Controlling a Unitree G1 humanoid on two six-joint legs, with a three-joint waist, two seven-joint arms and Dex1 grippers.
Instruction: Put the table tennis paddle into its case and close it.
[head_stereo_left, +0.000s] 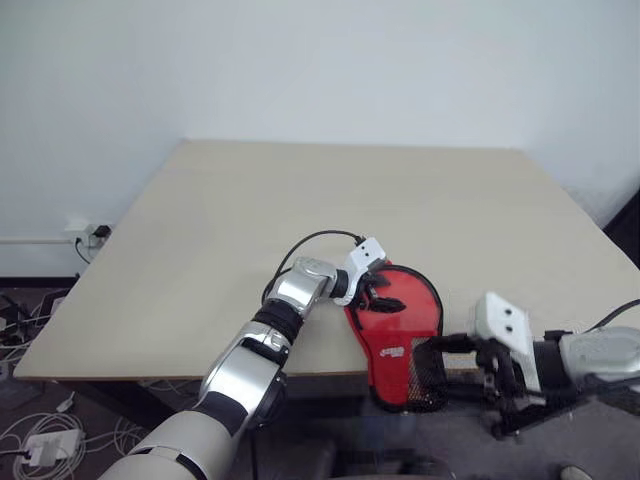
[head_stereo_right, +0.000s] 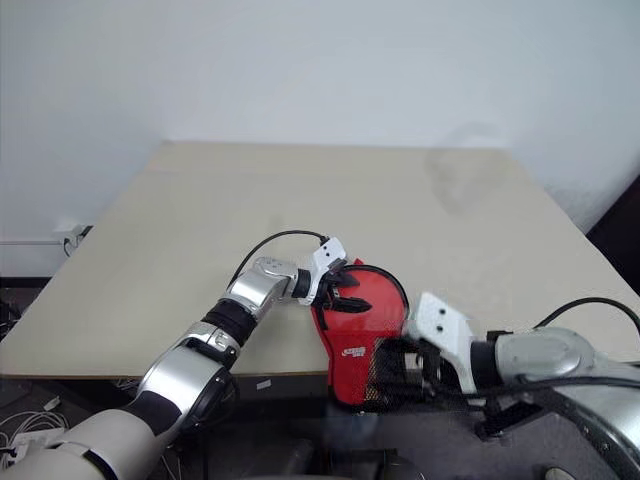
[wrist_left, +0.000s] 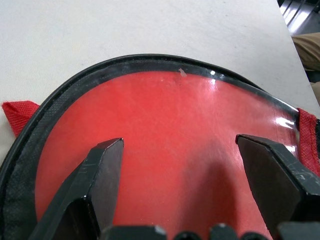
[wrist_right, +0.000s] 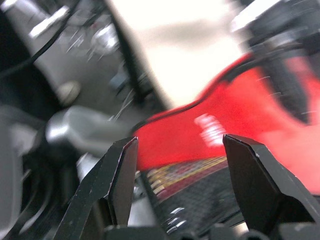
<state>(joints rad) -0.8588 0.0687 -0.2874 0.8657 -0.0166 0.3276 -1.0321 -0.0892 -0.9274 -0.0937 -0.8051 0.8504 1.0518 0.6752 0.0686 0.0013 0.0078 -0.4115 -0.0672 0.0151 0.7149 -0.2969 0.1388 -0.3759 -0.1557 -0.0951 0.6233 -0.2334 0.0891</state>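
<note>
- A plain white wall (head_stereo_left: 400, 70) backs the scene; on the floor beside the table, on the robot's left, lie loose cables, with a socket on the wall above them.
- A wide, pale beige tabletop (head_stereo_left: 350, 200) takes up most of the head views. Apart from the case at its near edge, it carries nothing.
- The case (head_stereo_left: 398, 330), red with black zipper edging, lies at the near edge of the tabletop. Its round end rests on the surface, and its narrow end, with a white logo and a black mesh patch, hangs past the edge toward the robot. Its long axis runs from the robot out across the tabletop.
- The table tennis paddle cannot be picked out in any view; whether it is already inside the case cannot be told from here.
- The left hand (head_stereo_left: 380, 292) reaches in from the robot's left and sits over the round end, its two black fingers (wrist_left: 95, 185) spread wide above the glossy red face. It is open and grips nothing. Whether the tips press the fabric is unclear.
- The right hand (head_stereo_right: 400, 370) is at the narrow overhanging end, by the mesh patch. In its wrist view the fingers (wrist_right: 120, 175) stand apart, with the mesh and logo beyond the gap, so it looks parted and not clamped on anything.
- Judgement: the right hand is nearer the handle end, so zipping would likely start there while the left steadies the round end.
</note>
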